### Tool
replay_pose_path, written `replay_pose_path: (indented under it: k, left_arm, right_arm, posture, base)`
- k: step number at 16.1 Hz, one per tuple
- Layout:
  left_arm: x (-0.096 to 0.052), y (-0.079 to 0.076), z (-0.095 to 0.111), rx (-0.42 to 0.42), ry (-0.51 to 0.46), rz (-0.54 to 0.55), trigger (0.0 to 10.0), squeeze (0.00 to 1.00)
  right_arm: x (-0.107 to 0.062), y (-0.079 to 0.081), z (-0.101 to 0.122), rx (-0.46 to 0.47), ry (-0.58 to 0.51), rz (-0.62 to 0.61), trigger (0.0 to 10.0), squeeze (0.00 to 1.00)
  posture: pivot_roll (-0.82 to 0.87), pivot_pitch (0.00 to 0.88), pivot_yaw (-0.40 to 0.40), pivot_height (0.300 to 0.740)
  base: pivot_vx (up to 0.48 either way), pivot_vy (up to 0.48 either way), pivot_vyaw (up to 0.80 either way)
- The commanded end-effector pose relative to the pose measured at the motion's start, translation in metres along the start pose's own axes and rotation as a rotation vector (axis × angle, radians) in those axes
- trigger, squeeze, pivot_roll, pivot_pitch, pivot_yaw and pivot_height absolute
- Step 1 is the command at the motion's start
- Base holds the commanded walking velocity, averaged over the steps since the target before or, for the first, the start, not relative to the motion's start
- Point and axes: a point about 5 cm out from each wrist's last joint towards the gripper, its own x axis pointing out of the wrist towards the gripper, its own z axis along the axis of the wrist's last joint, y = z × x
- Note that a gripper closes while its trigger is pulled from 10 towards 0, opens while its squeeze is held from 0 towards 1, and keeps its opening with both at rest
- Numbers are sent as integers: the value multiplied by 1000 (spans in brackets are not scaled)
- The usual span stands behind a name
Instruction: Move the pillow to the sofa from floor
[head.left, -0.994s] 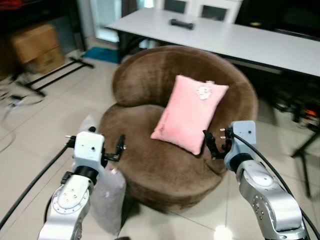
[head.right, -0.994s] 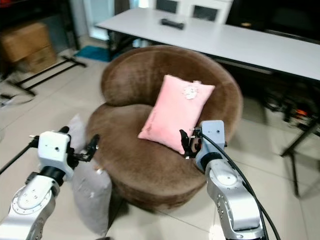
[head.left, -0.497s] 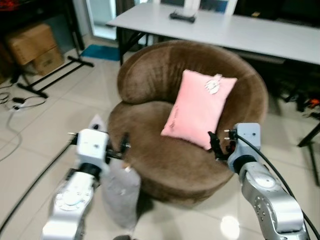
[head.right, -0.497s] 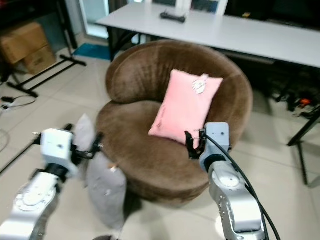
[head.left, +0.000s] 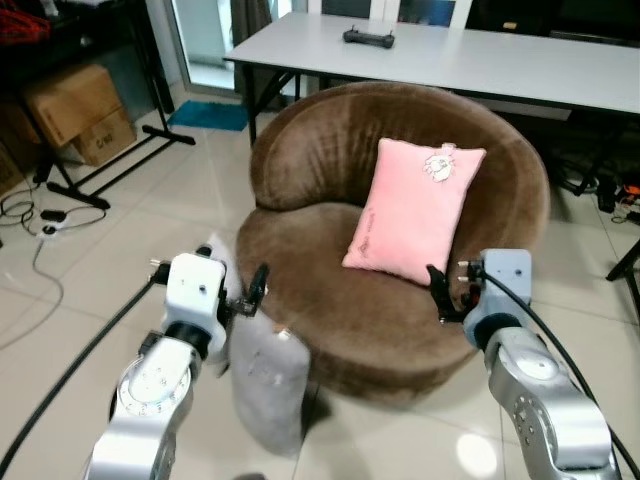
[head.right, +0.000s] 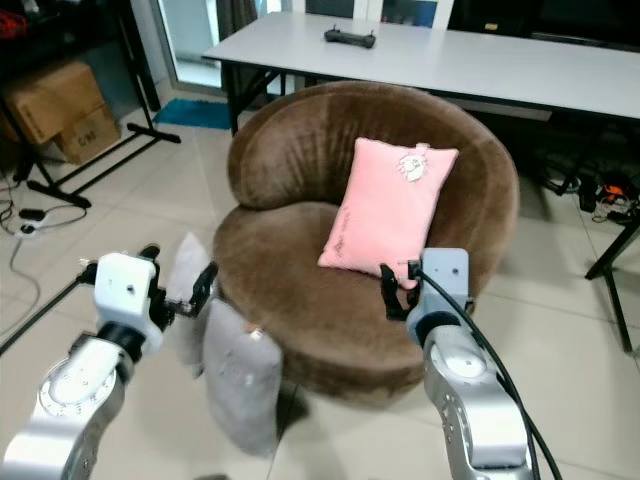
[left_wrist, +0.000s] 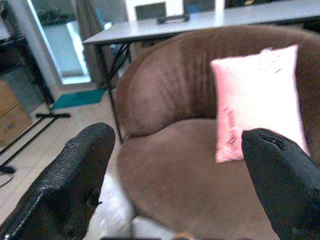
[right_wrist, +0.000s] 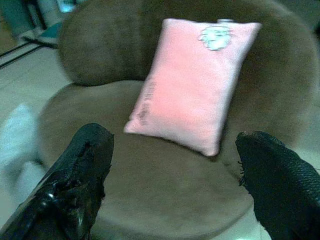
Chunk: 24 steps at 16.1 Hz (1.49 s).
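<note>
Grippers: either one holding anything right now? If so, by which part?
Nothing is held. The left gripper and right gripper are both open and empty. The pink pillow leans on the sofa; two grey pillows stand on the floor.

- One round brown plush sofa (head.left: 380, 300), middle of the frame.
- Three pillows: one pink rectangular pillow (head.left: 415, 225) leaning on the sofa's backrest, two grey fabric pillows (head.left: 268, 380) standing on the floor at the sofa's lower left.
- One long white worktop (head.left: 470, 55) across the top.
- One black remote-like controller (head.left: 368, 38) on it.
- Two brown cardboard boxes (head.left: 75, 105), upper left.
- Two silver arms, each with black jaws: left gripper (head.left: 252, 292), right gripper (head.left: 447, 295).
</note>
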Motion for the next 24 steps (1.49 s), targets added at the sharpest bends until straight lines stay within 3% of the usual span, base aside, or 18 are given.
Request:
replay_pose_path:
  k: [1,7,14,24]
  left_arm:
    - [0,2,-1,-3,8,4,10000,0]
    - [1,2,0,-1,1,-2,10000,0]
    - [5,5,5,18,-25,7,10000,0]
    - [6,5,4,16,-23,-6,10000,0]
  right_arm:
    - [1,1,6,-11,-25,4,10000,0]
    - [2,4,7,-45,-36,31,10000,0]
    - [1,5,4,-35,-39,33,10000,0]
    - [0,5,2,-26,-42,22,10000,0]
  posture:
    - [43,0,-7,740]
    - [51,0,-8,740]
    - [49,0,2,740]
    - [50,0,7,740]
  base:
    - [0,330,0]
    - [0,342,0]
    - [0,0,800]
    - [138,0,0]
